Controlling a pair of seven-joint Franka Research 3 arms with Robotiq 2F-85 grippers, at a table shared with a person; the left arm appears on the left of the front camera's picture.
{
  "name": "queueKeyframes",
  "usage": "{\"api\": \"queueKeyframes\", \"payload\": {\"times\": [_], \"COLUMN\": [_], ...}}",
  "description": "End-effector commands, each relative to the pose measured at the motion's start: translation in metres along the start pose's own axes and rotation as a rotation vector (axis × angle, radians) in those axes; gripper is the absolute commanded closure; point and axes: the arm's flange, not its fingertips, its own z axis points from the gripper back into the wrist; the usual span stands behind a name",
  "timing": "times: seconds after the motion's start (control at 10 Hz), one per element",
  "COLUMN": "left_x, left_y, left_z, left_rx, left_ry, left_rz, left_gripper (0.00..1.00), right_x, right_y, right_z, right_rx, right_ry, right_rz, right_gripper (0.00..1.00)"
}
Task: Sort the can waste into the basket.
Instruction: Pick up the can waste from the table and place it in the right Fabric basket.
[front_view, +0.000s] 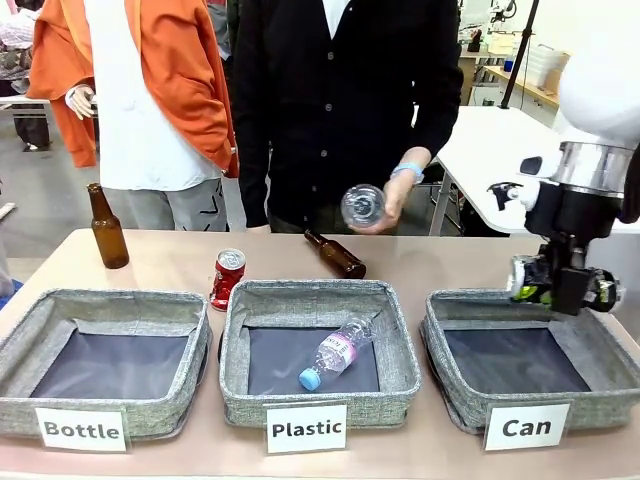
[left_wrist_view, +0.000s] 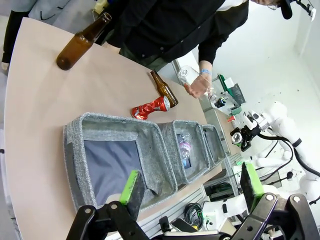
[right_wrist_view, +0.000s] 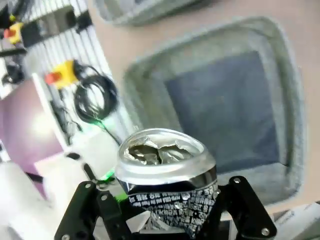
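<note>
My right gripper (front_view: 562, 283) is shut on the dented dark can (front_view: 530, 279), holding it above the back rim of the grey basket labelled "Can" (front_view: 480, 400). The right wrist view looks down on the can's crushed silver top (right_wrist_view: 162, 157) with that basket (right_wrist_view: 285, 75) below. The red can (front_view: 227, 278) stands on the table behind the "Plastic" basket; it also shows as the red can (left_wrist_view: 150, 106) in the left wrist view. My left gripper (left_wrist_view: 192, 185) is open with nothing between its green-padded fingers, held off to the side of the "Bottle" basket (left_wrist_view: 75, 150).
A "Plastic" basket (front_view: 395, 385) holds a clear bottle (front_view: 338, 350). One brown bottle (front_view: 106, 228) stands at the back left, another (front_view: 337, 255) lies behind the middle basket. A person's hand (front_view: 392, 200) holds a clear plastic bottle (front_view: 362, 205) over the table's far edge.
</note>
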Motion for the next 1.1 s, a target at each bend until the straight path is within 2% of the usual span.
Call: {"api": "queueKeyframes", "payload": {"times": [0.0,0.5,0.6,0.7,0.8,0.9,1.0], "left_x": [0.0,0.0,0.0,0.0,0.0,0.0,0.0], "left_y": [-0.001,-0.001,-0.001,-0.001,-0.001,-0.001,-0.001], "left_z": [-0.001,-0.001,-0.001,-0.001,-0.001,-0.001,-0.001], "left_rx": [-0.016,-0.016,-0.016,-0.016,-0.016,-0.016,-0.016], "left_ry": [-0.011,-0.011,-0.011,-0.011,-0.011,-0.011,-0.011], "left_rz": [-0.021,-0.021,-0.021,-0.021,-0.021,-0.021,-0.021], "left_gripper": [0.0,0.0,0.0,0.0,0.0,0.0,0.0], "right_x": [-0.013,-0.018,-0.019,-0.02,-0.021,-0.021,-0.021], "right_y": [-0.021,-0.029,-0.028,-0.028,-0.029,-0.03,-0.03], "right_z": [-0.005,-0.016,-0.017,-0.018,-0.018,-0.017,-0.017], "right_rx": [-0.032,-0.006,-0.001,-0.004,-0.004,-0.004,-0.004], "right_ry": [-0.032,-0.072,-0.078,-0.079,-0.082,-0.084,-0.091], "right_rz": [0.045,0.007,0.011,0.015,0.011,0.009,0.006], "right_gripper": [1.0,1.0,0.45,0.45,0.0,0.4,0.0]}}
